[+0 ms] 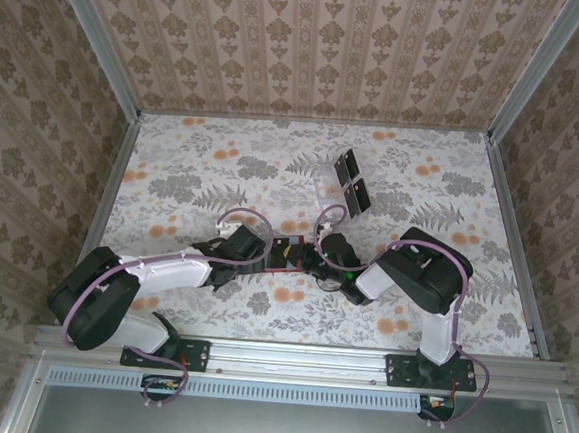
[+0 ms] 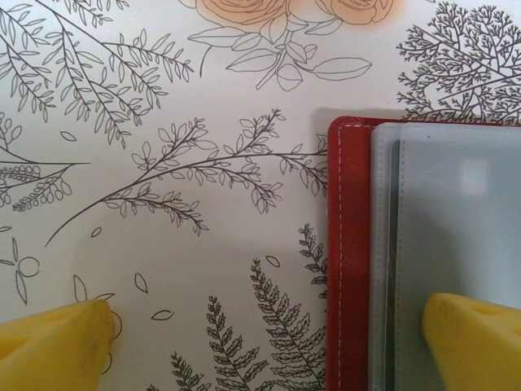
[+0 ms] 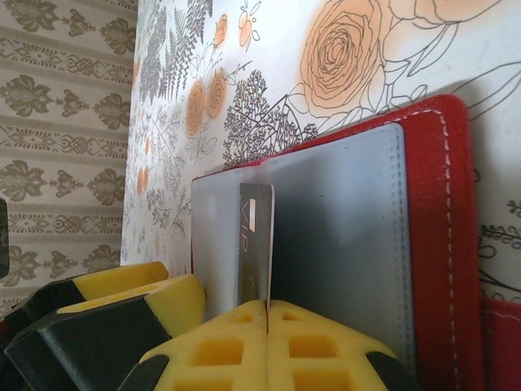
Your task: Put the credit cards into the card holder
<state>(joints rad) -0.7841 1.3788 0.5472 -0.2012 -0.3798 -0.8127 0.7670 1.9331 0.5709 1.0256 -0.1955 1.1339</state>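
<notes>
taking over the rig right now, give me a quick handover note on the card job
Left gripper: open, straddling the edge of the card holder, one finger over its clear sleeves; contact unclear.
Right gripper: shut on one credit card, held edge-on against the holder's clear sleeve.
The holder lies open mid-table between the arms. The other credit cards, at least two, lie at the far side on a clear plastic sheet.
Done: one card picked up and brought to the holder; I cannot tell whether any is already inside.
Left: slide this card in, then fetch the rest.
</notes>
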